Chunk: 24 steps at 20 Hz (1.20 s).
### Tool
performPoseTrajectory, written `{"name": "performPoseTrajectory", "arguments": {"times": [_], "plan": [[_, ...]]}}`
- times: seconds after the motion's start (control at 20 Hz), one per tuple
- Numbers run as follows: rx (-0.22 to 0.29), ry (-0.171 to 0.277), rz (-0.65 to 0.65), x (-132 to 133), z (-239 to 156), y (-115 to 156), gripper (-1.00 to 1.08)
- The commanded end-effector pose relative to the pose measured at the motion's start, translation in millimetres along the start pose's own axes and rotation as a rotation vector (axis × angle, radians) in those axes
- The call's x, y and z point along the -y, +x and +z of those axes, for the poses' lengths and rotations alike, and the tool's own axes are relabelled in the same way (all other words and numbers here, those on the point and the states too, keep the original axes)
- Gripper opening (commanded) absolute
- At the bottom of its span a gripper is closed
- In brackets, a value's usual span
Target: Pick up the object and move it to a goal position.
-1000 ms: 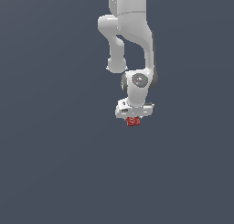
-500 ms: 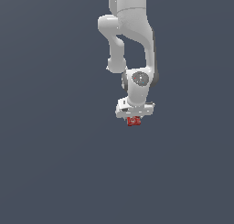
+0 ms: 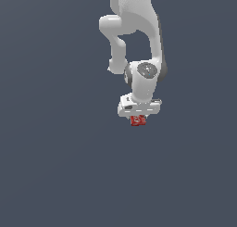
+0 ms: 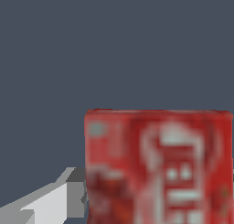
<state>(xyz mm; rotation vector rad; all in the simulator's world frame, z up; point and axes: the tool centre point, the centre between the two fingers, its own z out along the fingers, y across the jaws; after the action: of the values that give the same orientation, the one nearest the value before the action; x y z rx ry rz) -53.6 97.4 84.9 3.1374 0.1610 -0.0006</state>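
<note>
A: Well away from any visible desk edge or corner — the grey surface (image 3: 55, 175) fills the exterior view and no border shows. Item one: gripper (image 3: 139, 116), white, pointing down. Item two: red box (image 3: 138, 121), white lettering, sitting directly under the gripper's body.

B: Finger state?

A: Closed onto the box, by my reading. In the wrist view one grey finger (image 4: 68, 195) touches the box's side; the other finger lies outside the picture. The box (image 4: 157, 166) fills much of that view, its face square to the camera.

B: Box resting or lifted?

A: Cannot tell; no shadow or contact line shows beneath it.

B: Step in hand?

A: Carrying to the goal, I judge. No goal marker appears in either view.

B: Handling notes?

A: Keep the squeeze steady, move smoothly, hold the wrist level so the box does not pivot between the pads. Risk: a narrow box slipping if the arm jerks.
</note>
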Motion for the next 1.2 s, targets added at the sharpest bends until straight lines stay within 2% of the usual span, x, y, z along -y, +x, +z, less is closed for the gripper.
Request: {"name": "performPoseTrajectory", "arguments": {"times": [0.0, 0.75, 1.15], "plan": [[0.0, 0.0, 0.0, 0.7, -21.9, 8.8, -1.0], [0.0, 0.001, 0.0, 5.1, -162.5, 69.3, -1.0], [0.0, 0.001, 0.001, 6.5, -221.9, 97.0, -1.0]]}}
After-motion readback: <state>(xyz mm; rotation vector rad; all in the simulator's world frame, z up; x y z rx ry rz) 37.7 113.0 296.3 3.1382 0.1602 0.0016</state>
